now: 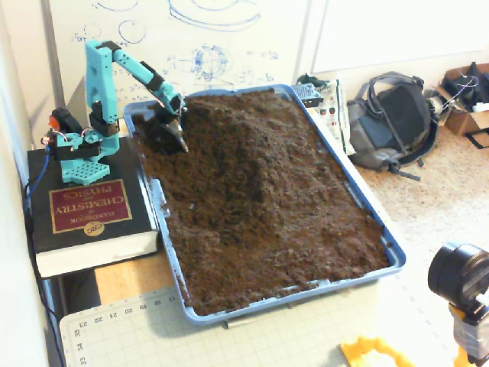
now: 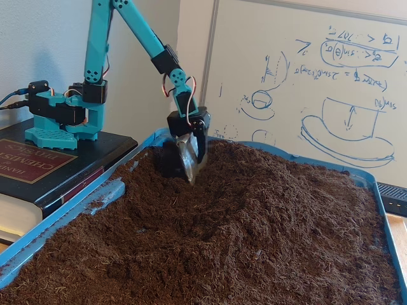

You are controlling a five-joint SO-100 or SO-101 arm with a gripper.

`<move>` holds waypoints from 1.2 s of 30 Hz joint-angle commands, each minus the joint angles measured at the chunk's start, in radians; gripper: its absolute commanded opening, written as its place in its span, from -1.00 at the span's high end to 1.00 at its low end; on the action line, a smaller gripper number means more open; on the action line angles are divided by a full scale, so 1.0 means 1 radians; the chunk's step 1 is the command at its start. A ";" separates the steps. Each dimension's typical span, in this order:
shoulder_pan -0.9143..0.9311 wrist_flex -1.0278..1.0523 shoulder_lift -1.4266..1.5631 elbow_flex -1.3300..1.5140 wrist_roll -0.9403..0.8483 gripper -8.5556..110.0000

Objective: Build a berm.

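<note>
Berm (image 1: 256,145) fills tray (image 1: 393,256); book (image 1: 88,210), possibly backpack (image 1: 393,122), alongside.

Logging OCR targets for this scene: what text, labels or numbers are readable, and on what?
"HANDBOOK OF CHEMISTRY AND PHYSICS", upside down, plus a "CRC" oval: red label on the black book under the arm's base.
"19 20 21 22 23" and "32 33 34": ruler marks on the cutting mat, small, partly guessed.
Whiteboard: blue handwritten sketches and symbols, not legible.
Blue tray, backpack: no readable text.
</note>
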 commanded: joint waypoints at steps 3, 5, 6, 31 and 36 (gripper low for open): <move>0.037 -0.023 -0.031 -0.252 -0.003 0.85; 0.037 -0.023 -0.048 -0.293 -0.003 0.85; 0.037 -0.023 -0.052 -0.311 -0.003 0.85; 0.057 -0.025 0.201 -0.385 -0.006 0.85; 0.069 -0.025 0.253 -0.383 -0.008 0.85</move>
